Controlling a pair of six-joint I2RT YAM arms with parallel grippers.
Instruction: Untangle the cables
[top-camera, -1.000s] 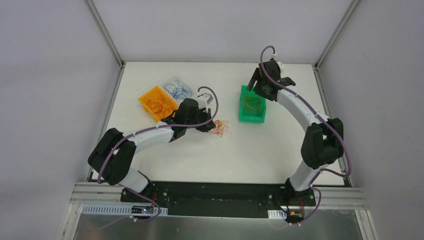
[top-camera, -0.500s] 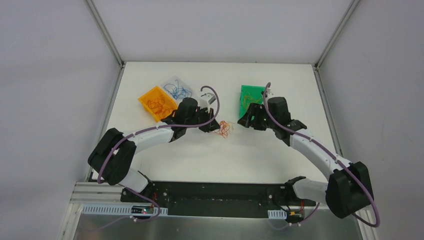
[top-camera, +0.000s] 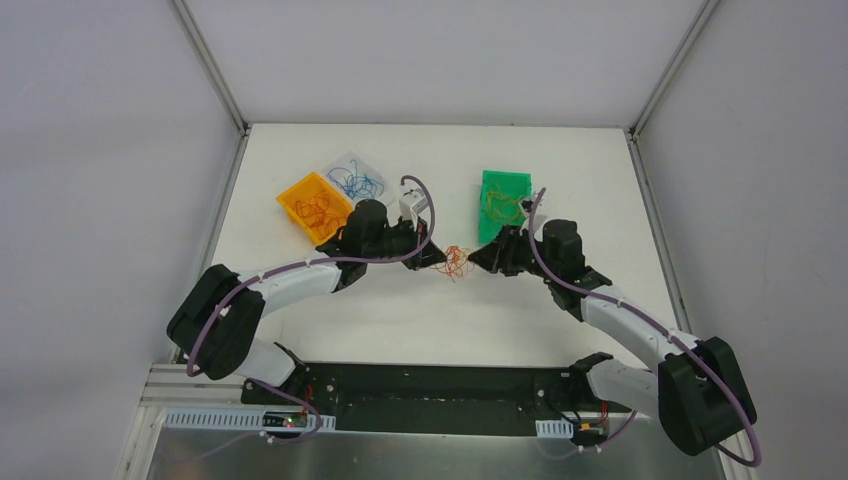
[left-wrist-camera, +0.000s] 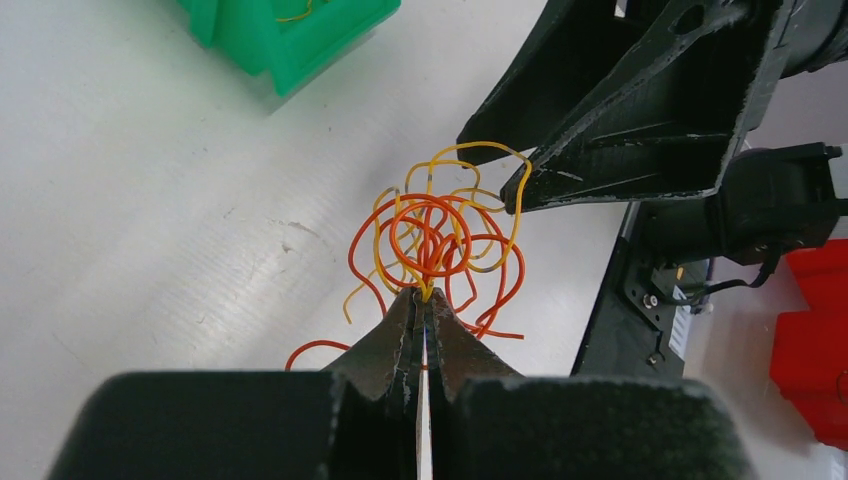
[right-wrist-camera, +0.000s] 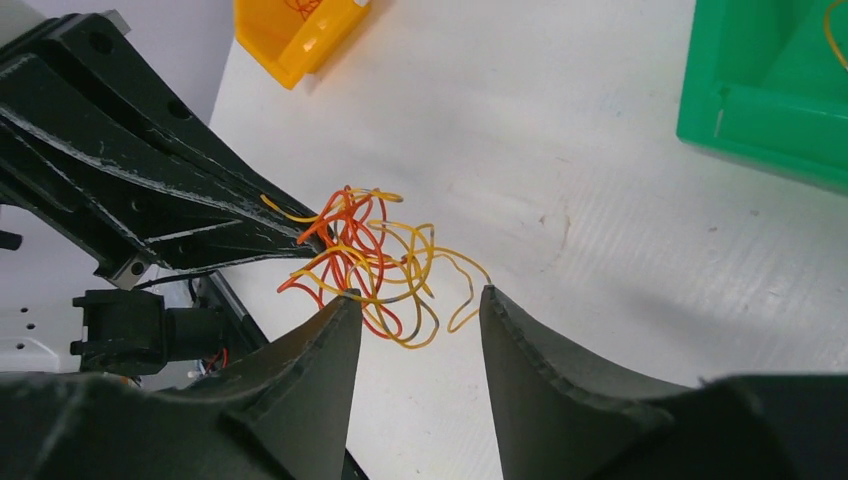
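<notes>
**Desk:** Where do we find the cable tangle (top-camera: 457, 262)?

**Photo:** We find it mid-bench (top-camera: 400, 330), about halfway between the left and right edges. It is an orange-red and yellow clump caught between the left end effector (left-wrist-camera: 424, 298) and the right end effector (right-wrist-camera: 415, 310). The green bin (top-camera: 503, 205) stands beyond it toward the far right corner. The orange bin (top-camera: 312, 205) and clear bin (top-camera: 355, 175) sit toward the far left corner.

**Desk:** Which way does it run?

**Photo:** We see no single heading, since the loops curl every way. From above, the clump reads slightly longer from far edge to near edge than from side to side.

**Desk:** And the grips?

**Photo:** The left end effector is pinched tight on strands at the clump's left side, its fingers meeting with wire between them. The right one is about half open and holds nothing, its tips at the clump's right side. We cannot tell whether they touch wire.

**Desk:** What has changed?

**Photo:** A second ago the right arm (top-camera: 620, 310) reached over the green bin near the far edge. Half a second ago it was at that bin's near end, and now it faces the tangle. The left arm (top-camera: 290, 280) has stretched rightward, and the clump has shifted a little toward the right edge.
</notes>
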